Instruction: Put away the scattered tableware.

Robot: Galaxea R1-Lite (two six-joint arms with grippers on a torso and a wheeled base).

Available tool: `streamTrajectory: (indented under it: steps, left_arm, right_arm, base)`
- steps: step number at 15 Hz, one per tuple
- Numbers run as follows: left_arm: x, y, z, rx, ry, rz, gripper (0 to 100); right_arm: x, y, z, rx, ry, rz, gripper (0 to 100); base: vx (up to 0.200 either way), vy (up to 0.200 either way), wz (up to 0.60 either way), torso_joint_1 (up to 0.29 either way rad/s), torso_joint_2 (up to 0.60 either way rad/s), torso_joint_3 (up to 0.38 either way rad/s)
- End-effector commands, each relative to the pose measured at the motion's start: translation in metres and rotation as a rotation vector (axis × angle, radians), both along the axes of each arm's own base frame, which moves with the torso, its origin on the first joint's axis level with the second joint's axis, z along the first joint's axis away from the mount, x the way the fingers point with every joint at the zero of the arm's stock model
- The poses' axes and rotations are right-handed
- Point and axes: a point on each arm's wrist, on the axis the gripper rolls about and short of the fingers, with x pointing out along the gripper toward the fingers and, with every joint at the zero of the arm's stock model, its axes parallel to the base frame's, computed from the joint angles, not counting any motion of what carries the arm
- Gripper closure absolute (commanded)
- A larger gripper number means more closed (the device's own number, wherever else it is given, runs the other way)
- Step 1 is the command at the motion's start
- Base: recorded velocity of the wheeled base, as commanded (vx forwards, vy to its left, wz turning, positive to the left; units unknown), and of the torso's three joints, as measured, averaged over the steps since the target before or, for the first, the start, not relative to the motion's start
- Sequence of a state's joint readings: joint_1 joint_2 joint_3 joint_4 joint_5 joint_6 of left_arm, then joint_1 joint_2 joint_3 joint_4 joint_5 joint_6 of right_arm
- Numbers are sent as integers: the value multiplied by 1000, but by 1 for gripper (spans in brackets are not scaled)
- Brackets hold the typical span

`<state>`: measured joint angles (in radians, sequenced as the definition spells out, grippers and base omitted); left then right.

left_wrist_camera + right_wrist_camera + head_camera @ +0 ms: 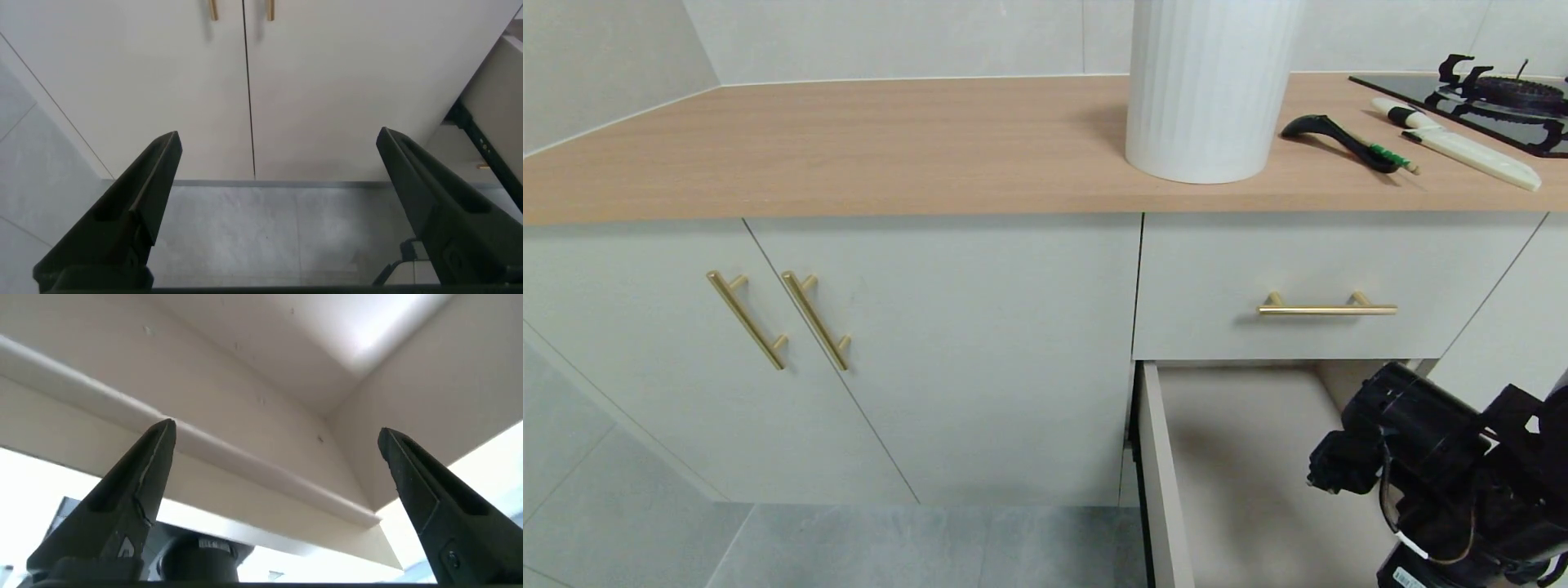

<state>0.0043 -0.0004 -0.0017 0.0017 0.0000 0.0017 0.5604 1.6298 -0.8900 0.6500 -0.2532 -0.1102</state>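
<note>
On desk, upper right of head frame: knife and black tool, just right of white canister. Lower right, drawer open. Spread jaws on left gripper, before cupboard doors; spread jaws on right gripper, facing drawer inside

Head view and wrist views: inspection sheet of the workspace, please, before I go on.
Surface: wooden countertop.
Job's things: black-handled utensil and white knife lying by the stove; lower drawer pulled open.
Clutter: white ribbed container on the countertop.
Grippers: left gripper open, facing the cabinet doors; right gripper open, at the lower drawer.
Cables: thin cable on the right arm.
Surroundings: upper drawer shut; grey floor.
</note>
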Motion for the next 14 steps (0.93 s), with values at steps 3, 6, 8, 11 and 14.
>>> streamTrajectory:
  steps: [3, 6, 8, 11, 14]
  left_arm:
    - [0, 0, 0, 0, 0, 0, 0]
    - [0, 0, 0, 0, 0, 0, 0]
    - [0, 0, 0, 0, 0, 0, 0]
    - [0, 0, 0, 0, 0, 0, 0]
    - [0, 0, 0, 0, 0, 0, 0]
  right_arm:
    - [4, 2, 38, 161, -169, -123, 0]
    - [7, -4, 80, 439, -295, -288, 0]
    - [5, -25, 89, 430, -347, -284, 0]
    - [5, -38, 101, 460, -439, -304, 0]
    - [-2, -41, 105, 466, -466, -292, 0]
  base:
    - [0, 0, 0, 0, 0, 0]
    - [0, 0, 0, 0, 0, 0]
    - [0, 0, 0, 0, 0, 0]
    - [0, 0, 0, 0, 0, 0]
    - [0, 0, 0, 0, 0, 0]
